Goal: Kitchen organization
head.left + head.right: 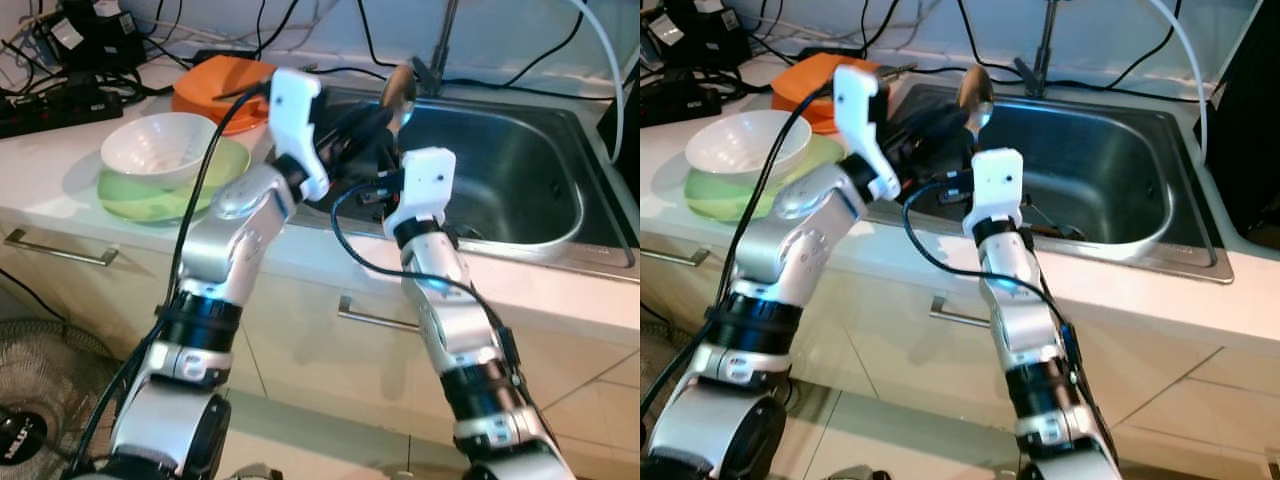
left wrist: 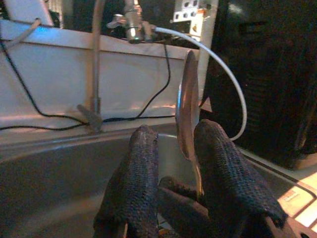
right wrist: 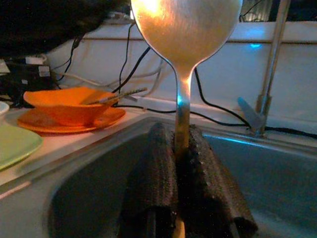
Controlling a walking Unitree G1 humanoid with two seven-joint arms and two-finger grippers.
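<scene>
One metal spoon [image 3: 185, 29] is standing upright over the near-left part of the steel sink [image 1: 520, 190], bowl end up, with its handle pinched between the black fingers [image 3: 158, 168] of the right gripper [image 3: 181, 148], whose jaws are closing tight on the handle. Just beside it, the left gripper [image 2: 176, 148] is hovering at the same spot above the sink's left edge; its two woven fingertips [image 2: 223, 163] are sitting either side of the spoon with a gap still showing around the metal, so its jaws are standing open rather than clamping. Behind the spoon, at the sink's back rim, the tap [image 1: 440, 45] is rising from the counter, and a white hose [image 2: 223, 74] is curving off a valve near it. To the left of the sink, an orange bowl [image 3: 64, 106] with a utensil [image 3: 116, 95] lying in it is resting on an orange plate [image 3: 99, 121]; nearer the counter's front edge, a white bowl [image 1: 158, 145] is sitting on a green plate [image 1: 130, 200]. Black cables [image 1: 150, 50] are trailing along the wall behind them. Below the sink, cabinet fronts with a metal drawer handle [image 1: 375, 318] are facing the robot.
</scene>
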